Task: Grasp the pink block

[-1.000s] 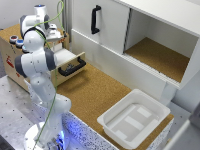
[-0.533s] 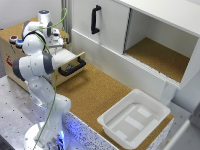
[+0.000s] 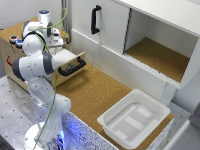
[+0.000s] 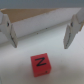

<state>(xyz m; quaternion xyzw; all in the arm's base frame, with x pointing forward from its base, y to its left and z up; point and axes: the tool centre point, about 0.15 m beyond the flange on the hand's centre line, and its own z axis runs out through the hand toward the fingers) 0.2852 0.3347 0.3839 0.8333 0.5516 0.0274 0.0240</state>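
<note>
- Low in the wrist view, the pink block [image 4: 39,64] sits on a pale surface, a dark "N"-like mark on its top face (it reads closer to red here).
- The gripper [image 4: 39,31] hangs over it with fingers [image 4: 9,30] spread wide apart, touching nothing; the block lies between their lines, clear of both.
- In the upper left of the exterior view, the arm [image 3: 36,60] bends over the open drawer [image 3: 67,62] of a wooden box [image 3: 10,50]; the block is hidden there.
- At lower right sits a white tray [image 3: 134,120] on a cork tabletop [image 3: 95,92], below a white cabinet [image 3: 145,35].
</note>
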